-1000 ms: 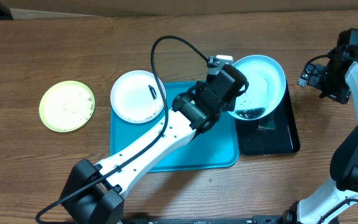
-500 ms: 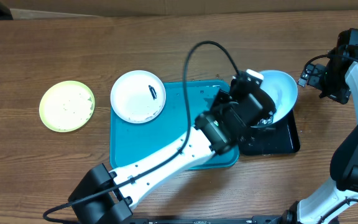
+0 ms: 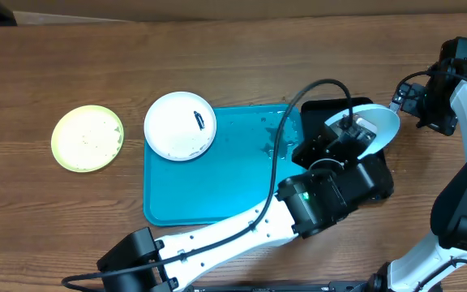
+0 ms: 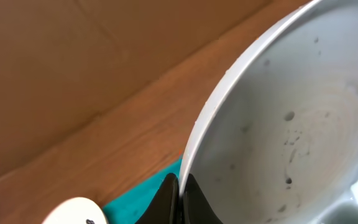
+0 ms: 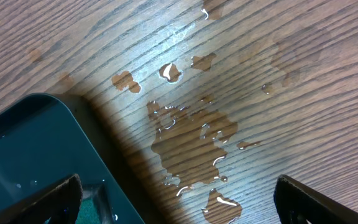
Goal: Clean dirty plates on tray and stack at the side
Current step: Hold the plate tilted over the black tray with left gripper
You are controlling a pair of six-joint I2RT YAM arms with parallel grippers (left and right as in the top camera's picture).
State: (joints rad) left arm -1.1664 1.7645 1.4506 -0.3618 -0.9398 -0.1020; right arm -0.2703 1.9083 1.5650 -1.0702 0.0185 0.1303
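Left gripper [image 4: 180, 198] clenched on the rim of a tilted pale-blue-rimmed plate [image 4: 291, 124], apparently above the black tray [image 3: 324, 110]. Right gripper [image 5: 178, 200] splayed wide and empty over the wet table [image 5: 272, 68].

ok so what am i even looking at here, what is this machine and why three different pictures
Two robot arms sit at a wooden table. One picture looks down from above; the other two come from small cameras on each wrist. The left arm's fingers are pinched shut on the rim of a pale-blue-rimmed plate, tilted above a black tray. The right arm's fingers are open and empty, above a water puddle. A white plate overlaps the corner of the turquoise tray; a yellow-green plate lies on the table, further left.
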